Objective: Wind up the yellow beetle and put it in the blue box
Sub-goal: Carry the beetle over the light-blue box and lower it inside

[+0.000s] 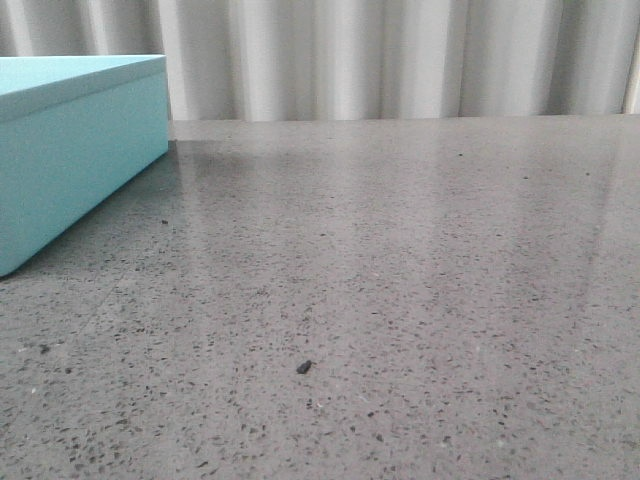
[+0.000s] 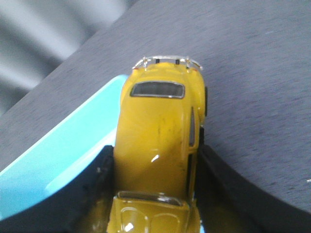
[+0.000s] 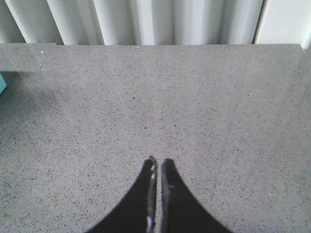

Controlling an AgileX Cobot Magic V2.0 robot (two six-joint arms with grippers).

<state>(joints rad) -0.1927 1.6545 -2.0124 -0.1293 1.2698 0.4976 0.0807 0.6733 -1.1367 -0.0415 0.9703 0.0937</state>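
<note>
- Our left claw (image 2: 155, 194) grips the yellow beetle (image 2: 158, 145) by its flanks, one dark finger (image 2: 221, 184) pressed to each side, the car's roof facing the wrist camera and its chrome bumper pointing away from the claw.
- In the left wrist view the beetle hangs above the tabletop (image 2: 252, 73), over the edge of the blue box (image 2: 58, 160); whether the turquoise surface beneath is the lid or the box's inside, we cannot tell.
- We judge the step in hand to be the storing: we would centre the car well inside the box's edge, lower it level, and only then loosen the fingers so it neither tips nor rolls off.
- Our right claw (image 3: 156, 167) is closed on nothing, fingertips nearly touching, hovering over bare tabletop well apart from the box.
- The tabletop is grey speckled stone, smooth and slightly glossy, so a wound-up car could run freely on it.
- Behind it hangs a pale pleated curtain (image 1: 400, 60); the front view shows the box at far left.
</note>
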